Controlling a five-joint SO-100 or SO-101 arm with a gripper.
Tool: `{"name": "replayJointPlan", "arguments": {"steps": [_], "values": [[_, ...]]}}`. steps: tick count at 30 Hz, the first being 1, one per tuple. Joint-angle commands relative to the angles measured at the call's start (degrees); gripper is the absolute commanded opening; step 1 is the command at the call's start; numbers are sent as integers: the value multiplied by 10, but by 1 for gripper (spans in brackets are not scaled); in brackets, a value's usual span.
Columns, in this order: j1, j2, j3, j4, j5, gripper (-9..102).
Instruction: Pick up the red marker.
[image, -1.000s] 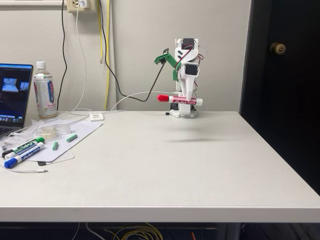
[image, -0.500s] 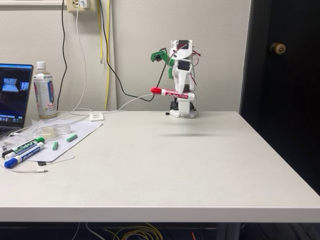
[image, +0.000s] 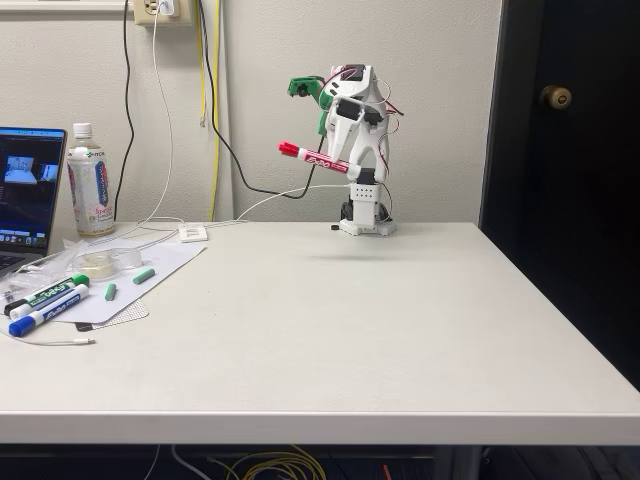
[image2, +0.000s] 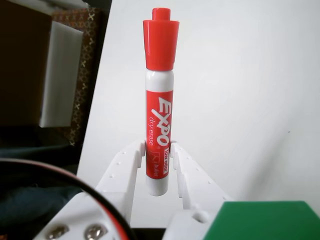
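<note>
**Red marker carried higher above the table**

Over the last second the arm has folded upward and drawn toward the left of the fixed view, and the red marker has gone up with it: it hung level just above the arm's base a second ago, and now it sits clearly higher, tilted so its red cap end points up and to the left. The things at the table's left end have not shifted.

The gripper is clamped on the marker's white barrel, near the end away from the cap. In the wrist view the two white fingers press the barrel from either side, with the marker standing up between them, its red cap at the top and the red label with its lettering running along the barrel. The gripper holds only the lower part of the barrel; the cap and most of the label stick out free.

The marker is well clear of the white table, in the air near the back wall.

At the left end of the table lie a green-capped marker and a blue-capped marker side by side on a sheet of paper. Behind them stand a plastic bottle and an open laptop.
</note>
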Motion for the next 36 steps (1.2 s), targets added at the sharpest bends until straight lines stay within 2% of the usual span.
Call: {"name": "replayJointPlan", "arguments": {"steps": [1,10,19,24,30,32,36], "values": [[17,25,-3,16,-55,8],[39,28,-2,47,-154,8],[33,33,-1,54,-148,8],[15,51,-1,44,-56,8],[-36,146,18,4,157,8],[-69,201,61,-39,216,8],[-116,331,182,-190,288,8]]}}
